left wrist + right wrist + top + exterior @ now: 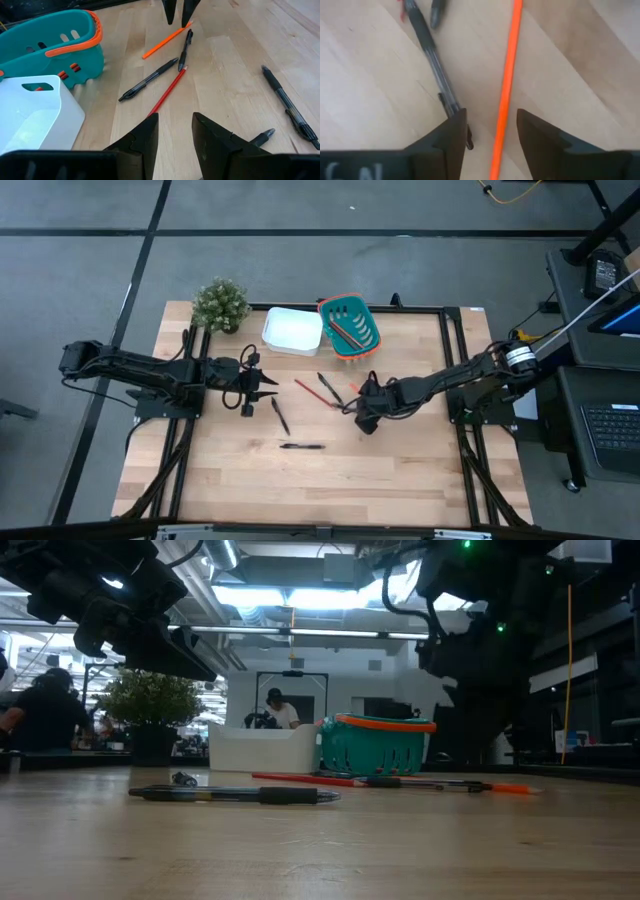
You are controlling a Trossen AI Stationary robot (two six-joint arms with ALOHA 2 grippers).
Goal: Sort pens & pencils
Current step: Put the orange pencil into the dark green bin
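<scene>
Four black pens lie on the table: one (280,415) in front of my left gripper, one (301,446) nearer the near edge, two (330,388) at mid-table. A red pencil (167,92) and an orange pencil (507,85) lie flat among them. More pencils (350,335) sit in the teal basket (368,315). My right gripper (490,135) is open, low over the table, a finger on either side of the orange pencil without touching it. A pen (432,60) runs beside one finger. My left gripper (175,132) is open, left of the pens, pointing at the red pencil.
A white bin (292,330) stands beside the teal basket at the far side, with a potted plant (220,305) at the far left corner. A black frame (445,360) borders the table. Bare wood stretches along the near edge. People show in the room beyond (280,710).
</scene>
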